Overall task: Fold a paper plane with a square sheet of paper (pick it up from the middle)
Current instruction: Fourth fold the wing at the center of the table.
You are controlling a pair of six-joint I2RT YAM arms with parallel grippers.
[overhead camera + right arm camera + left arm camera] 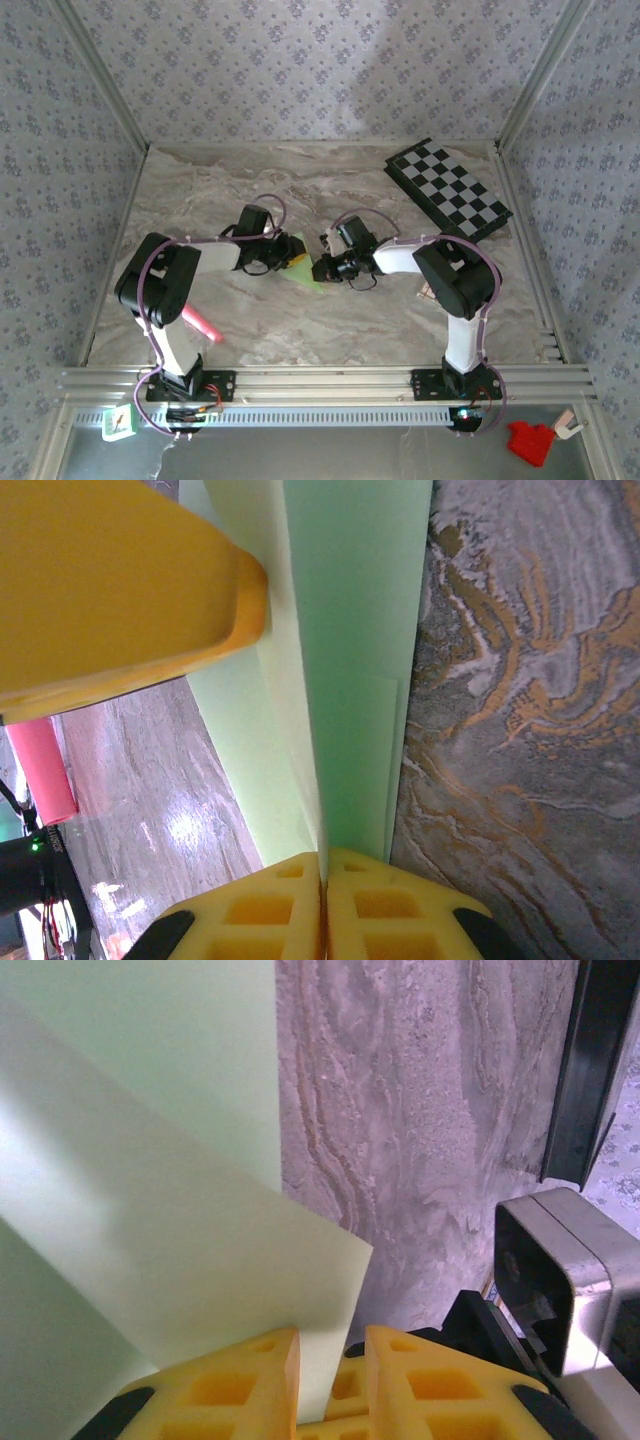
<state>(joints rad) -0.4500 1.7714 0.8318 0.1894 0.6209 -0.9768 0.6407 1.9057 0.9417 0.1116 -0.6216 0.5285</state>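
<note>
**Sheet of paper** [306, 273]: pale green, plain, partly folded into layered flaps with a long straight crease. It sits well apart from the chequered board [450, 190], toward the arm bases and to the board's left, about mid-table. From above, the two grippers cover most of it and leave a green wedge between them. Whether it touches the marble-patterned table top [300, 180] cannot be told.

**Left gripper** [332, 1345]: yellow fingers drawn nearly together, with one edge of the sheet showing through the open gap between them. It holds nothing and is at the side of the sheet farther from the board. In the right wrist view, one of its fingers blocks the sheet's upper left part.

**Right gripper** [324, 865]: yellow fingers pressed flat together on the folded edge of the sheet, on the side nearer the board.

**Chequered board**: black and grey, lying flat and set at an angle in the far right corner of the table.

**Pink marker** [201, 325]: lying on the table, farther from the board than the sheet and just beside the left arm. The arm hides one end of it.

**Red object** [530, 443]: below the near frame rail, on the board's side.

**Green-and-white card** [118, 422]: below the same rail, at the corner diagonally opposite the board.
</note>
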